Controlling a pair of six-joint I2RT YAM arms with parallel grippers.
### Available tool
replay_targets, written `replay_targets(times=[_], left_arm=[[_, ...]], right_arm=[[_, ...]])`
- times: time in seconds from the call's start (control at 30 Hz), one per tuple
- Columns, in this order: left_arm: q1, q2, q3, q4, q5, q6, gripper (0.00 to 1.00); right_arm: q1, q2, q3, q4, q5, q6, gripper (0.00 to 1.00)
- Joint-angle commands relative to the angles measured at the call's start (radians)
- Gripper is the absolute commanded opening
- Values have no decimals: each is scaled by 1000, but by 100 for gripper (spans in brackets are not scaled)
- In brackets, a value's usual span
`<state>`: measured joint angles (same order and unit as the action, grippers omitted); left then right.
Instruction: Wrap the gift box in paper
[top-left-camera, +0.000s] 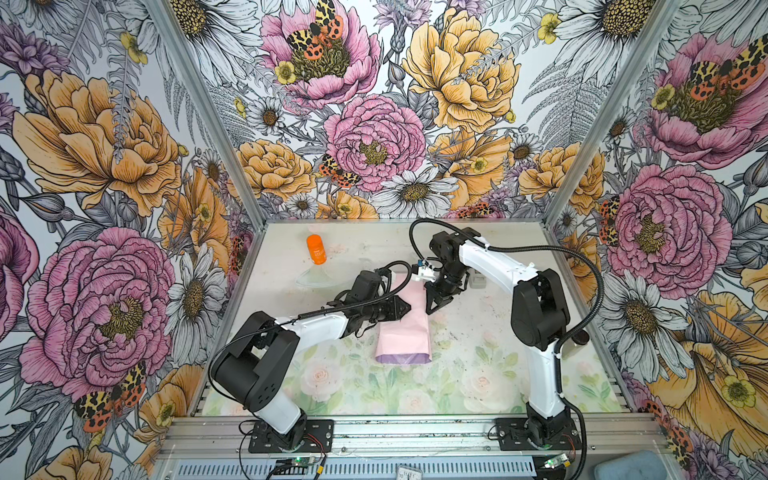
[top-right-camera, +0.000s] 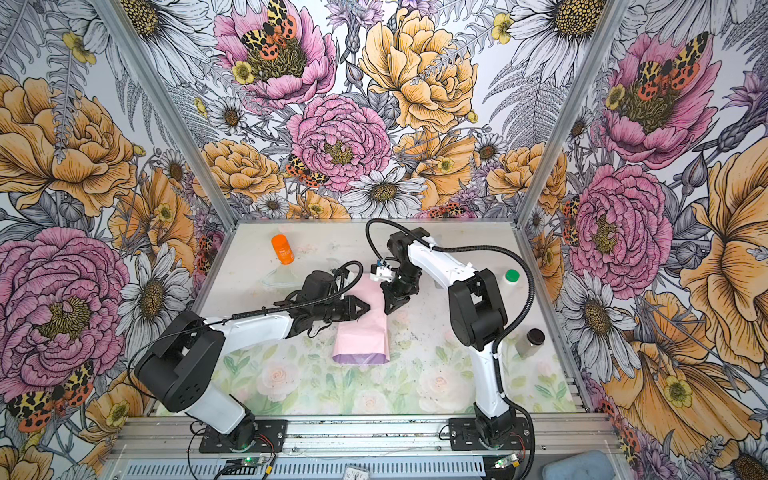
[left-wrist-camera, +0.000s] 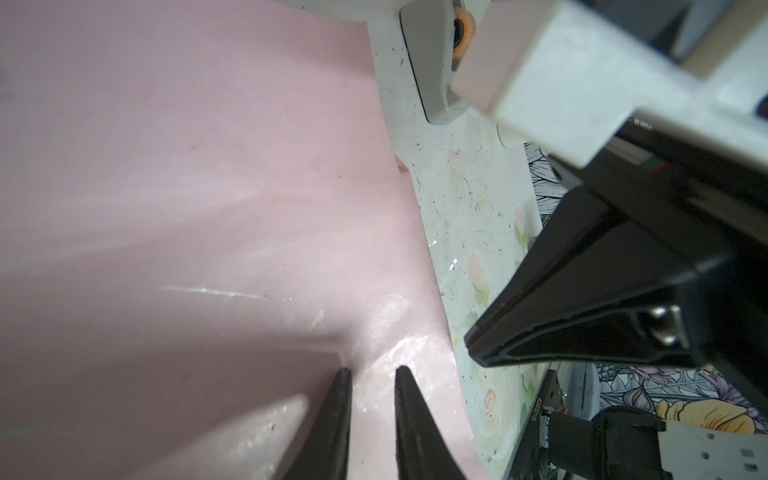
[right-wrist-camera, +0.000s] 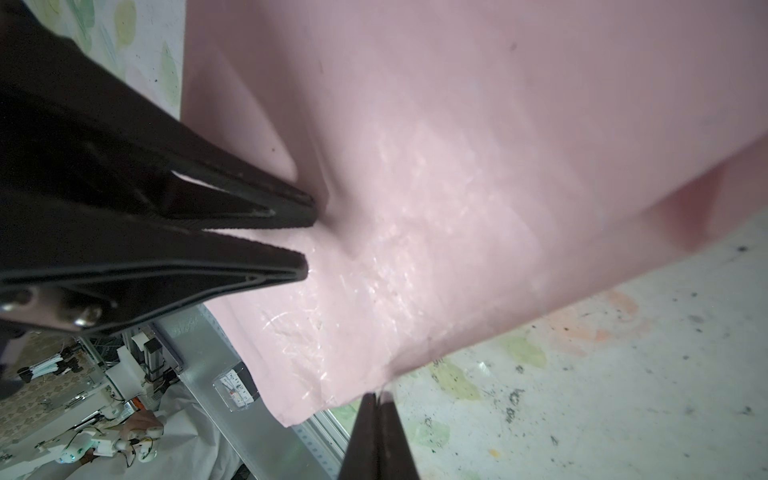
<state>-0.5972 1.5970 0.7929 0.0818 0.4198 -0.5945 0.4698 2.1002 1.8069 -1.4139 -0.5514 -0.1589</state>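
The near worktop (top-left-camera: 478, 374) is lying open. Farther in, the left claw (top-left-camera: 408, 308) and right claw (top-left-camera: 429, 311) are crowding the paper (top-left-camera: 405, 336), leaving a narrow gap between them. An orange bottle (top-left-camera: 316, 249) and perhaps a clear dish (top-left-camera: 315, 278) are blocking the far left.

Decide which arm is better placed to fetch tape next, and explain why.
Right, probably: the right end effector is shut at the paper edge, near the tape dispenser, while the left end effector is part shut at the raised paper, apparently holding it.

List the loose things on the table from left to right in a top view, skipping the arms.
orange bottle → paper → green-capped bottle → dark-lidded jar
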Motion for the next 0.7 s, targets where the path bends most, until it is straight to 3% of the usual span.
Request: replay_targets(times=[0.0, 0.23, 0.67], left_arm=[[8, -7, -14, -96, -32, 20, 22], [9, -8, -16, -96, -33, 18, 22], [8, -20, -18, -105, -40, 23, 22]], right_arm=[[-2, -65, 23, -14, 17, -1, 0], [26, -93, 71, -20, -20, -6, 0], [50, 26, 120, -40, -37, -36, 0]])
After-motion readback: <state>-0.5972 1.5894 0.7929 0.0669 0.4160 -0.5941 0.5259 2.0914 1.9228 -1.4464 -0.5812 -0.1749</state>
